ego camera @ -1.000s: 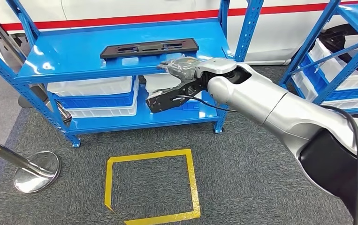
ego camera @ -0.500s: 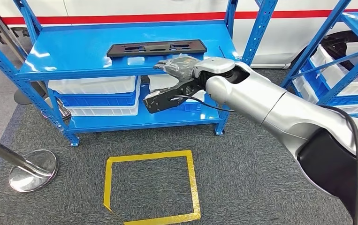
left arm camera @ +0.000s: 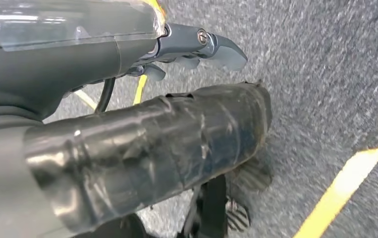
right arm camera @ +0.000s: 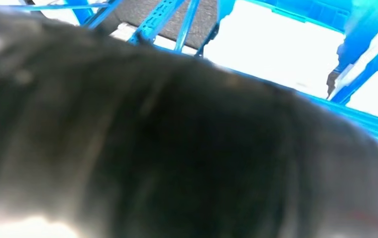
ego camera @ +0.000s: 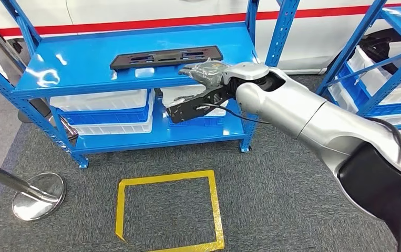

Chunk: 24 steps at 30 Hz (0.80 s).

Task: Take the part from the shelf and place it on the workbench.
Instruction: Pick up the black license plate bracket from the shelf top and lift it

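Black flat part (ego camera: 165, 56), long and slotted, lies on the top deck of the blue shelf (ego camera: 82, 71), near its front edge. The right hand (ego camera: 201, 89) is held at the deck's front edge, just in front of the part's right end and not touching it, fingers apart and grasping nothing. The left hand (left arm camera: 167, 144) hangs over grey carpet crossed by yellow tape (left arm camera: 340, 193); whether it is clenched cannot be told.

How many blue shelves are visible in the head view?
2. One shelf stands straight ahead and carries the black part on its top level. The second shelf is at the right edge, partly cut off. Others may be outside the picture.
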Tool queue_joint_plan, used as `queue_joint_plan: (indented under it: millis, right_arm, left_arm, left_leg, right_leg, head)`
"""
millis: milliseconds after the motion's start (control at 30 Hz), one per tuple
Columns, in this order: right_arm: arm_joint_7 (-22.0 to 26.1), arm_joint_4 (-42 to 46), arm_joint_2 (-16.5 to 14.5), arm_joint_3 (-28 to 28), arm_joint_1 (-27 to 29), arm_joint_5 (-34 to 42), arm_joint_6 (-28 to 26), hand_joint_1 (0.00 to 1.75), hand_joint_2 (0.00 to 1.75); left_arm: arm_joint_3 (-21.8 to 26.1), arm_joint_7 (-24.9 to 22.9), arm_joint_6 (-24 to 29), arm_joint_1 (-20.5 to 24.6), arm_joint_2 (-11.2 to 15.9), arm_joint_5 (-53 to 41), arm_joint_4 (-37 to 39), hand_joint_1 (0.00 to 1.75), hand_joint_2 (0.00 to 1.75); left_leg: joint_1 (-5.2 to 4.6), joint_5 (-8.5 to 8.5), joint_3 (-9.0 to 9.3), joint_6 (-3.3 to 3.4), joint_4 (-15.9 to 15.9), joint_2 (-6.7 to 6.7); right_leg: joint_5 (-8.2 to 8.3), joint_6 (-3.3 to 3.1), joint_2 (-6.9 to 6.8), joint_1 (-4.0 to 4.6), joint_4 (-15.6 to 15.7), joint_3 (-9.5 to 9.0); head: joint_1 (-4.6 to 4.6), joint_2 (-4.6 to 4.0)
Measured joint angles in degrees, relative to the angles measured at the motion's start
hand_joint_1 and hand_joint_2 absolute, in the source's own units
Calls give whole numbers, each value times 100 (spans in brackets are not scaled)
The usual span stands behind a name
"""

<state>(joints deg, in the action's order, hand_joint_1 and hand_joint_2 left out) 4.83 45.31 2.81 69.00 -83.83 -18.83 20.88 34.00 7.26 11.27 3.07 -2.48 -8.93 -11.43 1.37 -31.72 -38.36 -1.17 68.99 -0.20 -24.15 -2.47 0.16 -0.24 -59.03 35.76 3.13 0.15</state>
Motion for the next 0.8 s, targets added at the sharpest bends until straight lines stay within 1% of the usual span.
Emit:
queue_joint_plan:
  millis: [33, 67, 100, 133, 167, 200, 233, 267, 300, 367, 400, 433, 467, 500, 533, 567, 600, 633, 667, 700, 733, 767, 800]
  right_arm:
    - [0, 0, -1, 1, 8, -1, -2, 0, 0]
    - [0, 0, -1, 2, 17, -2, -3, 0, 0]
    - [0, 0, -1, 2, 21, -3, -3, 0, 0]
    - [0, 0, -1, 3, 21, -3, -3, 0, 0]
    - [-1, 0, -1, 3, 19, -4, -3, 0, 0]
    - [-4, 0, 0, 3, 12, -4, -3, 0, 0]
    - [-9, 0, 4, 3, 6, -5, -3, 0, 0]
    - [-14, 1, 10, 2, 2, -5, -4, 0, 0]
    - [-18, 1, 19, 2, -3, -5, -4, 0, 0]
    - [-20, 3, 41, 2, -11, -5, -5, 0, 0]
    - [-20, 4, 58, 2, -22, -5, -4, 0, 0]
    - [-20, 5, 75, 1, -36, -5, -2, 0, 0]
    - [-20, 6, 92, 1, -45, -5, 0, 0, 0]
    - [-20, 7, 103, 1, -48, -5, 5, 0, 0]
    - [-20, 7, 111, 1, -40, -5, 10, 0, 0]
    - [-20, 7, 117, 2, -27, -4, 15, 0, 0]
    - [-20, 7, 122, 2, -16, -2, 20, 0, 0]
    - [-20, 9, 124, 2, -12, -1, 22, 0, 0]
    - [-20, 11, 124, 2, -14, 1, 23, 0, 0]
    - [-20, 13, 125, 2, -19, 1, 23, 0, 0]
    - [-20, 16, 123, 2, -26, 1, 24, 0, 0]
    - [-20, 20, 122, 2, -29, 2, 25, 0, 0]
    - [-20, 25, 120, 2, -29, 3, 26, 0, 0]
  left_arm:
    - [-12, -4, 26, 0, -19, -34, 0, 0, 0]
    - [-21, -11, 38, -2, -35, -51, 0, 0, 0]
    - [-27, -19, 39, -4, -51, -55, 0, 0, 0]
    - [-31, -24, 39, -5, -62, -49, 0, 0, 0]
    - [-32, -21, 39, -6, -68, -38, 0, 0, 0]
    - [-32, -8, 39, -6, -72, -26, 0, 0, 0]
    - [-32, 13, 40, -1, -74, -16, 0, 0, 0]
    - [-32, 33, 39, 2, -77, -9, 0, 0, 0]
    - [-32, 48, 36, 4, -81, -7, 0, 0, 0]
    - [-32, 57, 26, 4, -96, -8, 0, 0, 0]
    - [-32, 56, 22, 1, -104, -9, 0, 0, 0]
    - [-32, 54, 20, 1, -112, -11, 0, 0, 0]
    - [-32, 51, 20, 0, -118, -15, 0, 0, 0]
    - [-32, 48, 20, 3, -120, -20, 0, 0, 0]
    - [-32, 44, 20, 7, -122, -27, 0, 0, 0]
    - [-32, 38, 20, 8, -123, -34, 0, 0, 0]
    - [-32, 30, 20, 7, -124, -42, 0, 0, 0]
    - [-32, 21, 20, 3, -125, -48, 0, 0, 0]
    - [-32, 13, 20, -1, -127, -50, 0, 0, 0]
    - [-32, 7, 20, -2, -134, -52, 0, 0, 0]
    - [-32, 3, 20, 1, -140, -55, 0, 0, 0]
    - [-33, -1, 19, 5, -146, -58, 0, 0, 0]
    - [-33, -4, 16, 9, -151, -65, 0, 0, 0]
  left_leg:
    - [2, -114, -200, -15, 353, 0]
    - [3, -124, -334, -25, 553, 1]
    - [4, -20, -367, -30, 541, 1]
    - [6, 181, -283, -29, 303, 3]
    - [7, 424, -122, -22, -80, 5]
    - [-2, 595, 55, -11, -456, 5]
    - [-11, 690, 193, 13, -747, 3]
    - [-21, 714, 269, 37, -914, 0]
    - [-35, 682, 294, 65, -964, -6]
    - [-19, 683, 313, 130, -1007, -8]
    - [-7, 685, 335, 165, -1027, -5]
    - [6, 688, 356, 202, -1048, -1]
    - [8, 682, 373, 231, -1060, 3]
    - [6, 673, 382, 256, -1062, 3]
    - [4, 663, 389, 272, -1061, 3]
    - [3, 651, 401, 279, -1060, 0]
    - [3, 635, 418, 280, -1058, -3]
    - [3, 615, 446, 275, -1055, -7]
    - [2, 588, 480, 266, -1053, -10]
    - [-3, 561, 509, 251, -1051, -13]
    - [-11, 536, 527, 229, -1044, -16]
    - [-18, 521, 530, 204, -1042, -18]
    - [-22, 515, 523, 175, -1043, -19]
  right_leg:
    - [-10, -9, 2, 2, -3, -6]
    - [-22, -14, 5, 5, -6, -14]
    - [-36, -13, 8, 4, -12, -26]
    - [-56, -4, 12, 3, -20, -45]
    - [-82, 11, 15, 2, -32, -66]
    - [-111, 36, 18, 13, -52, -78]
    - [-134, 60, 22, 23, -71, -79]
    - [-148, 86, 24, 34, -83, -75]
    - [-151, 109, 25, 43, -83, -70]
    - [-169, 157, 21, 42, -82, -72]
    - [-220, 186, 17, 37, -146, -50]
    - [-320, 216, 15, 31, -318, 26]
    - [-463, 243, 14, 17, -607, 166]
    - [-618, 268, 12, 7, -980, 356]
    - [-739, 287, 13, -4, -1346, 559]
    - [-779, 300, 12, -15, -1593, 712]
    - [-711, 304, 11, -24, -1644, 775]
    - [-539, 298, 11, -31, -1473, 726]
    - [-299, 280, 10, -34, -1127, 588]
    - [-100, 254, 13, -23, -756, 423]
    - [28, 228, 12, -7, -423, 266]
    - [71, 204, 11, 12, -216, 168]
    - [41, 186, 14, 32, -137, 128]
  head:
    - [-1, -1]
    - [-1, 0]
    - [-1, 0]
    - [-1, -1]
    - [-1, 0]
    - [0, 0]
    - [-2, 0]
    - [-3, 1]
    - [-4, 1]
    - [-4, 1]
    - [-5, 1]
    - [-6, 1]
    - [-7, 0]
    - [-7, 0]
    - [-7, 0]
    - [-7, 0]
    - [-7, 1]
    - [-7, 1]
    - [-7, 1]
    - [-5, 0]
    - [-6, 0]
    - [-5, 0]
    - [-5, 0]
